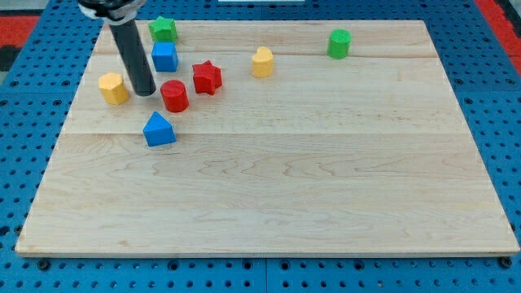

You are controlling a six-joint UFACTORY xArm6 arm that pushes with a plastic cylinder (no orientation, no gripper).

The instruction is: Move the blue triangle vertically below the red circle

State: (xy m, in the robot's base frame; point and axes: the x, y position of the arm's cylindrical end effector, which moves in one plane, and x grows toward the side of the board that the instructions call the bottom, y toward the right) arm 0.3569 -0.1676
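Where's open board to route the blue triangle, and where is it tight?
Free: the board below the blue triangle and right of it, under the yellow block and green cylinder. Crowded: top left, where my tip stands between the yellow hexagon, blue cube and red circle, near the red star and green star.

1. The pale wooden board (269, 179) is light tan, with fine grain lines running across it.
2. The blue triangle block (159, 130) and the blue cube block (164, 57) share one bright blue.
3. The red circle block (174, 96) and the red star block (207, 77) are both red.
4. The yellow block at the view's left (113, 88) and the yellow block near the top (262, 62) are warm yellow.
5. The green star block (163, 29) and the green cylinder block (339, 43) are vivid green.
6. The straight rod ending in my tip (145, 93) is matt black.
7. The perforated base (32, 98) around the board is blue, dotted with dark holes.
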